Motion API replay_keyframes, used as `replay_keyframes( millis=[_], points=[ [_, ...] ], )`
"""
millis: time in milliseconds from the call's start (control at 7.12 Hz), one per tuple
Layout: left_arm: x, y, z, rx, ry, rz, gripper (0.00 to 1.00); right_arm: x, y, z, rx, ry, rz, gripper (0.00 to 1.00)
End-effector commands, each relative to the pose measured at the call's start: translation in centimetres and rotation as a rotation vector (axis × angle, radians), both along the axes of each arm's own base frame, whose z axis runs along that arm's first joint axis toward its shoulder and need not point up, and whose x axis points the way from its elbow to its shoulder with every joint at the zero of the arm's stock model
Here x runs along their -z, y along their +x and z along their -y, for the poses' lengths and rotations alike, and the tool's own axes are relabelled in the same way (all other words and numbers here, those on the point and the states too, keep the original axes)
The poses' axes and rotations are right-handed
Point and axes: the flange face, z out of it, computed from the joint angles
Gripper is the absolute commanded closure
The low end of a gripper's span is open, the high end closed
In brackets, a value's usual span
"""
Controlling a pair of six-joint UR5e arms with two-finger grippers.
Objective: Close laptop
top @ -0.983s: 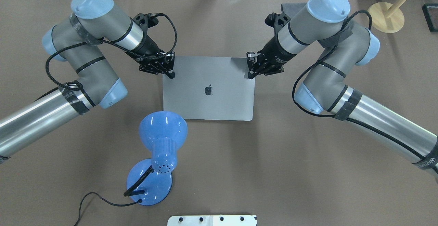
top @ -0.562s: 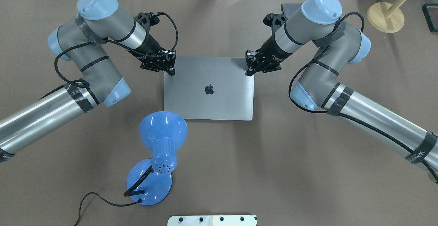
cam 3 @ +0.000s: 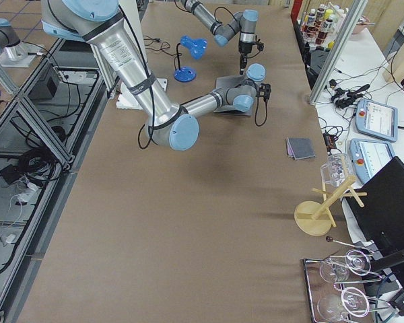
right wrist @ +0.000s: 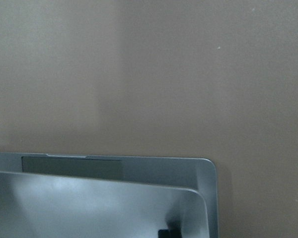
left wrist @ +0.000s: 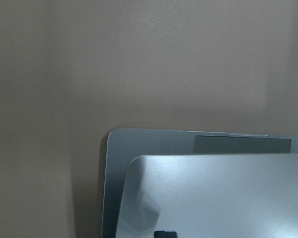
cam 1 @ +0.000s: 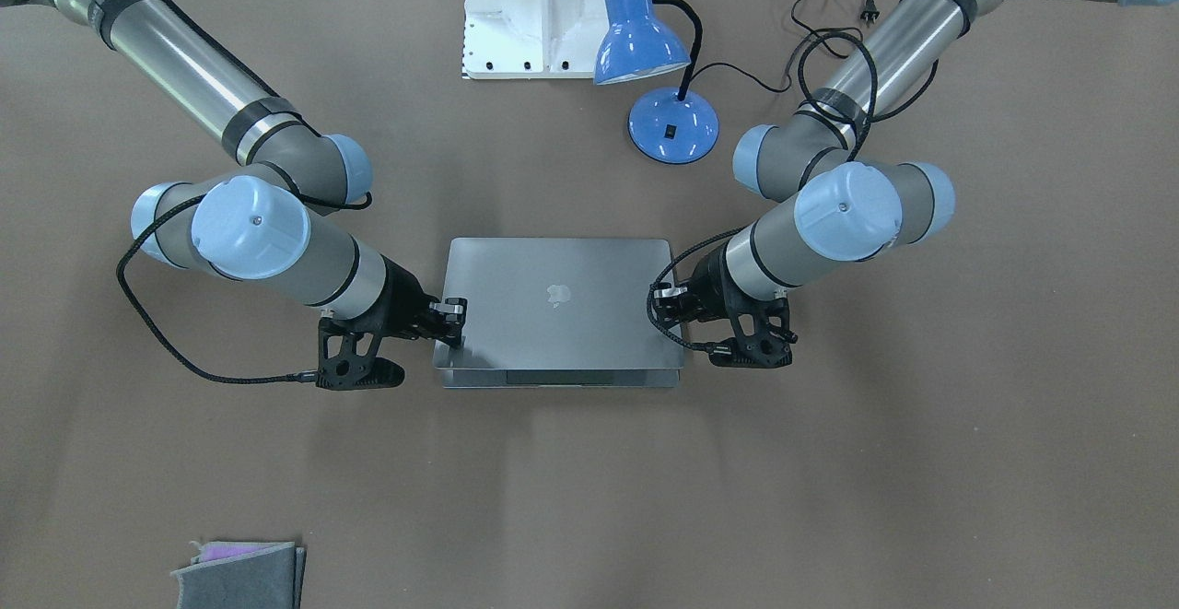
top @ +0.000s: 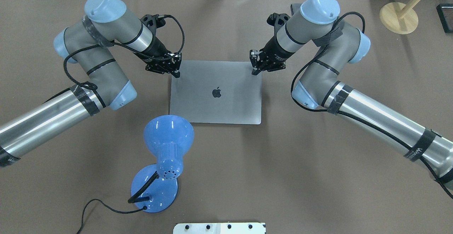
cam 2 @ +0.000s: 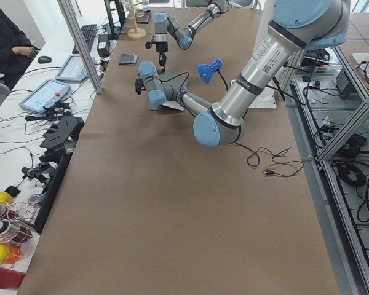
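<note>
The space-grey laptop (top: 216,103) lies in the middle of the table with its apple-logo lid almost flat. In the front-facing view (cam 1: 553,323) a thin strip of the base with the trackpad still shows beyond the lid's edge. My left gripper (top: 176,73) is shut, its tip on the lid's far left corner. My right gripper (top: 254,72) is shut, its tip on the far right corner. In the left wrist view the lid (left wrist: 213,198) sits just above the base corner. The right wrist view shows the lid (right wrist: 89,208) the same way. The keyboard and screen are hidden.
A blue desk lamp (top: 166,156) with a black cord stands near the laptop's near left corner. The white robot base plate (top: 219,228) is at the near edge. A wooden stand (top: 398,17) is far right. A folded grey cloth (cam 1: 239,572) lies across the table.
Both grippers have moved inward and toward the far edge with the lid corners. The lid has come down, lying lower and flatter over the base.
</note>
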Motion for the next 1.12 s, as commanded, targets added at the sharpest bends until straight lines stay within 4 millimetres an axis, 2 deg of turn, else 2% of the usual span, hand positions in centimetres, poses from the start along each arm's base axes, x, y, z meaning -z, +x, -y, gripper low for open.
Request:
replay_keyframes(
  millis=[0, 281, 562, 702, 843, 983],
  points=[
    [-0.3, 2.0, 0.3, 0.025, 0.011, 0.033, 1.00, -0.7, -1.2, 0.5, 0.003, -0.001, -0.021, 1.00],
    [-0.3, 3.6, 0.6, 0.051, 0.023, 0.060, 1.00, -1.0, -1.6, 0.3, 0.000, 0.002, -0.030, 1.00],
    [-0.6, 4.1, 0.5, 0.067, 0.033, 0.074, 1.00, -1.6, -1.9, 0.3, 0.002, 0.005, -0.032, 1.00],
    [-0.5, 4.0, 0.5, 0.066, 0.033, 0.070, 1.00, -1.1, -2.0, 0.4, 0.001, 0.008, -0.028, 1.00],
    [0.3, 3.8, 0.7, 0.059, 0.029, 0.055, 1.00, -0.2, -1.6, 0.8, 0.000, 0.011, -0.016, 1.00],
    [0.6, 2.8, 1.2, 0.043, 0.014, 0.039, 1.00, 0.7, -0.3, 1.7, 0.000, 0.004, 0.003, 1.00]
  ],
)
